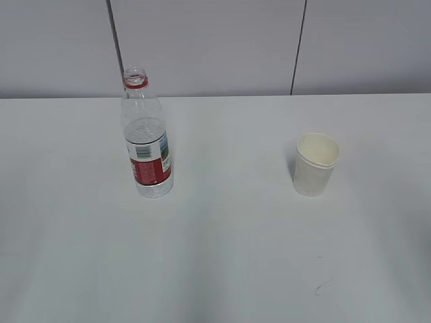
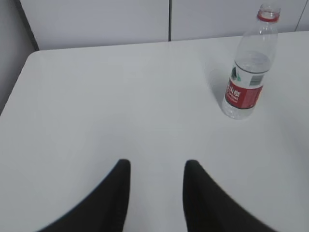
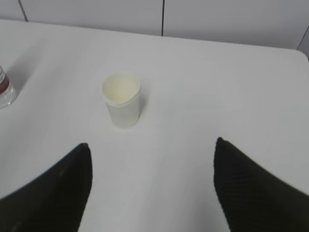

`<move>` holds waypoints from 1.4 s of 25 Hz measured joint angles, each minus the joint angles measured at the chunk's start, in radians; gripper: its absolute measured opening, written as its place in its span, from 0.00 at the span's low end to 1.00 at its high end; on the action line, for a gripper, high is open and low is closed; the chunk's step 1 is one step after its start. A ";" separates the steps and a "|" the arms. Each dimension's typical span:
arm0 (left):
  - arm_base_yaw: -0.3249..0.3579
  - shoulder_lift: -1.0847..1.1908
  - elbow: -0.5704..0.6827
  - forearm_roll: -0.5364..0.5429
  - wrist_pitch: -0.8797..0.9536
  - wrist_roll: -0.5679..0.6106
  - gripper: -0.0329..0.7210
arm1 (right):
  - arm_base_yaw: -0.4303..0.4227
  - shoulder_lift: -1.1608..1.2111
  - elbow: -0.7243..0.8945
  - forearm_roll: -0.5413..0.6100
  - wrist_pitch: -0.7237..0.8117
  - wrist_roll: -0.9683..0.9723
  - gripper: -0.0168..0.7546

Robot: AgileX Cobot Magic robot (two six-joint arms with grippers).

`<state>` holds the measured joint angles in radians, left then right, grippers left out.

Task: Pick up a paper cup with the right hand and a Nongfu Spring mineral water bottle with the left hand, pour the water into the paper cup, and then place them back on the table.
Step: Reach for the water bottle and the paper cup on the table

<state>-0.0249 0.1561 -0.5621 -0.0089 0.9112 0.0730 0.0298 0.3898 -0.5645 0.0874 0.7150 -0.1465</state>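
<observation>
The capless water bottle [image 1: 147,145] with a red neck ring and red-and-white label stands upright on the white table [image 1: 222,256], left of centre, about half full of clear water. The white paper cup [image 1: 314,164] stands upright to its right, empty, rim dented. Neither gripper shows in the exterior view. In the left wrist view my left gripper [image 2: 155,166] is open and empty, with the bottle [image 2: 248,72] far ahead to the right. In the right wrist view my right gripper [image 3: 152,147] is wide open and empty, with the cup [image 3: 122,99] ahead, slightly left.
A small dark scuff [image 1: 322,288] marks the table near the front right. A grey panelled wall [image 1: 215,47] runs behind the table. The table's rounded corners show in the left wrist view [image 2: 36,54] and the right wrist view [image 3: 295,50].
</observation>
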 joint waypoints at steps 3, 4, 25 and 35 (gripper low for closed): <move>-0.003 0.136 -0.002 -0.066 -0.134 0.051 0.36 | 0.000 0.097 0.000 0.000 -0.164 0.000 0.78; -0.008 0.179 -0.002 -0.087 -0.195 0.068 0.36 | 0.000 0.128 0.000 0.002 -0.210 0.000 0.78; -0.225 0.798 0.242 -0.137 -1.292 0.133 0.36 | 0.010 0.535 0.308 -0.171 -1.079 0.181 0.78; -0.294 0.918 0.245 -0.133 -1.449 0.134 0.36 | 0.012 0.771 0.366 -0.478 -1.348 0.365 0.78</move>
<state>-0.3189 1.0742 -0.3171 -0.1421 -0.5379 0.2066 0.0418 1.1612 -0.1986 -0.3902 -0.6329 0.2186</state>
